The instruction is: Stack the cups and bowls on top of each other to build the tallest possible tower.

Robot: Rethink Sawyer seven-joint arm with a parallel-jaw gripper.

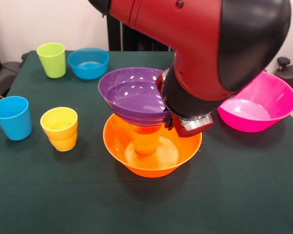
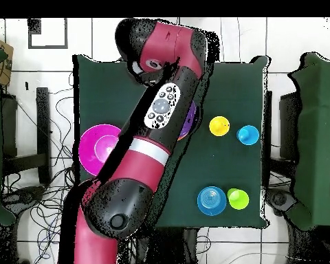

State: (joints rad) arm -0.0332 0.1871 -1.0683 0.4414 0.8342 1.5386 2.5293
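The tower stands at the table's middle: a wide orange bowl [image 1: 151, 148], a small orange cup [image 1: 145, 140] inside it, and a purple bowl [image 1: 134, 95] held just over the cup. My gripper [image 1: 169, 121] is at the purple bowl's right rim, mostly hidden by the arm. In the overhead view only a sliver of the purple bowl [image 2: 189, 124] shows beside the arm. A yellow cup [image 1: 59, 128] and a blue cup [image 1: 12, 117] stand left of the tower. A lime green cup [image 1: 52, 59] and a small blue bowl [image 1: 88, 63] stand at the far left. The second purple bowl and the red-orange bowl are out of view.
A wide pink bowl [image 1: 258, 103] sits to the right of the tower, close to the arm. The overhead view shows the pink bowl [image 2: 99, 148], yellow cup [image 2: 219, 126], blue cup [image 2: 247, 135], blue bowl [image 2: 212, 200] and green cup [image 2: 238, 199].
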